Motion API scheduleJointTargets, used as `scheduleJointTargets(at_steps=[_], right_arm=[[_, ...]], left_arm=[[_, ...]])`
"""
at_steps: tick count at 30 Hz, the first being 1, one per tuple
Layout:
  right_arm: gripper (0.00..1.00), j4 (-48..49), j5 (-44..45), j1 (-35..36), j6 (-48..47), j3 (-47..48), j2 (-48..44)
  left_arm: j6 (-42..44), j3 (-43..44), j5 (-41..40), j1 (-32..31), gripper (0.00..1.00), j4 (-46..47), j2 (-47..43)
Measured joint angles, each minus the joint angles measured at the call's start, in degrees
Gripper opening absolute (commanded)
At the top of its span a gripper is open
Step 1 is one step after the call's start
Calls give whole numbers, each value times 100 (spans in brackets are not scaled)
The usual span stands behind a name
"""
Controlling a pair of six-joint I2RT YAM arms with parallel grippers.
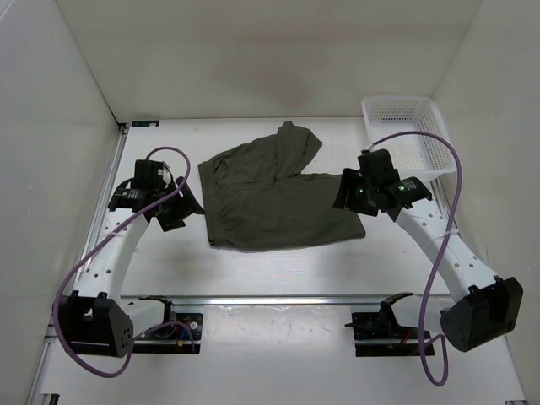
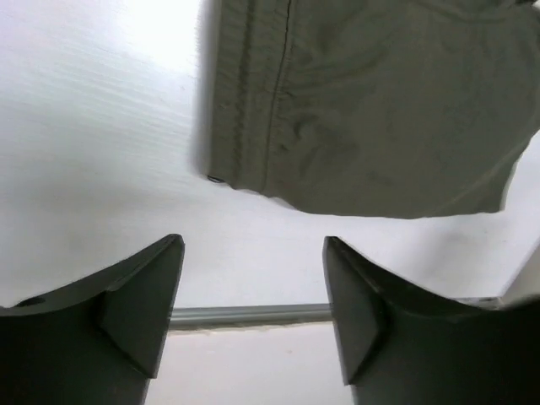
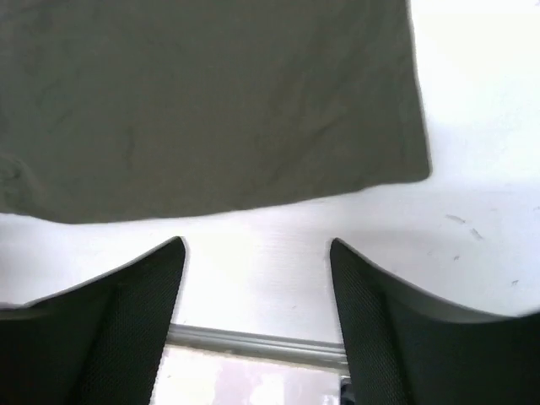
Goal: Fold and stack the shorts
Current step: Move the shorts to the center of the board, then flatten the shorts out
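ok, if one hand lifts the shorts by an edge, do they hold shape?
Probably not: the shorts lie flat and wrinkled, with one part folded over limply, so they'd likely drape and unfold. The cloth looks thin, so it's probably light. Pushed, they'd likely bunch rather than slide whole.

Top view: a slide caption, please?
Open left end effector and right end effector flank the shorts; basket far right.

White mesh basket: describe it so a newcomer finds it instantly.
On the white table, look to the far right corner. There sits the white plastic mesh basket. Unlike the dark olive cloth shorts lying left of it, it is a latticed, open-topped box.
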Motion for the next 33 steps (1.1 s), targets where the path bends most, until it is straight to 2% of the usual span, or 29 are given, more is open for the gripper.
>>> scheduleJointTargets(at_steps=[1,2,3,4,5,8,9,11,13,14,15,16,17,20,21,23,25,28,29,31,32,33], right_arm=[[56,2,81,0,59,0,-28],[37,17,144,0,105,4,-103],[30,24,227,0,153,4,-205],[23,24,278,0,166,4,-308],[14,20,334,0,214,4,-428],[9,98,439,-2,343,-216,-837],[11,111,435,-2,411,-369,-970],[19,160,363,-20,555,-807,-1189],[41,146,240,-39,737,-1270,-1274],[50,168,120,-76,802,-1539,-1276],[64,168,44,-114,894,-1729,-1270],[71,210,-61,-179,975,-1926,-1266],[74,258,-146,-258,1021,-2090,-1266],[75,496,-389,-555,1154,-2347,-1174],[73,660,-470,-702,1185,-2404,-1106],[67,1088,-691,-1071,1239,-2522,-874],[65,1488,-949,-1432,1303,-2640,-551],[61,1912,-1165,-1749,1327,-2743,42],[61,2013,-1207,-1786,1327,-2743,216],[60,2210,-1285,-1805,1322,-2732,505],[57,2280,-1307,-1808,1318,-2708,645],[57,2330,-1335,-1808,1311,-2669,787]], left_arm=[[7,-4,-59,4,43,-7,46],[33,7,-98,11,30,17,26],[94,24,-140,13,18,37,-22],[92,44,-164,13,10,63,-61],[142,55,-195,13,10,103,-103],[175,0,-219,13,13,173,-122],[175,-81,-212,13,33,223,-116],[136,-389,-94,13,61,365,-70],[107,-745,68,-2,88,487,85],[44,-929,138,-35,92,566,227],[13,-1049,203,-74,92,634,374],[-46,-1143,251,-111,92,693,562],[-79,-1204,289,-140,92,761,750],[-122,-1285,354,-177,84,1047,1235],[-127,-1287,350,-177,75,1150,1384],[-153,-1287,341,-175,66,1331,1663],[-146,-1266,334,-177,52,1473,1963],[-173,-1180,337,-201,36,1598,2306],[-166,-1137,337,-203,26,1620,2358],[-164,-1054,326,-219,18,1661,2385],[-162,-1023,313,-221,10,1683,2385],[-157,-994,308,-221,10,1698,2385]])
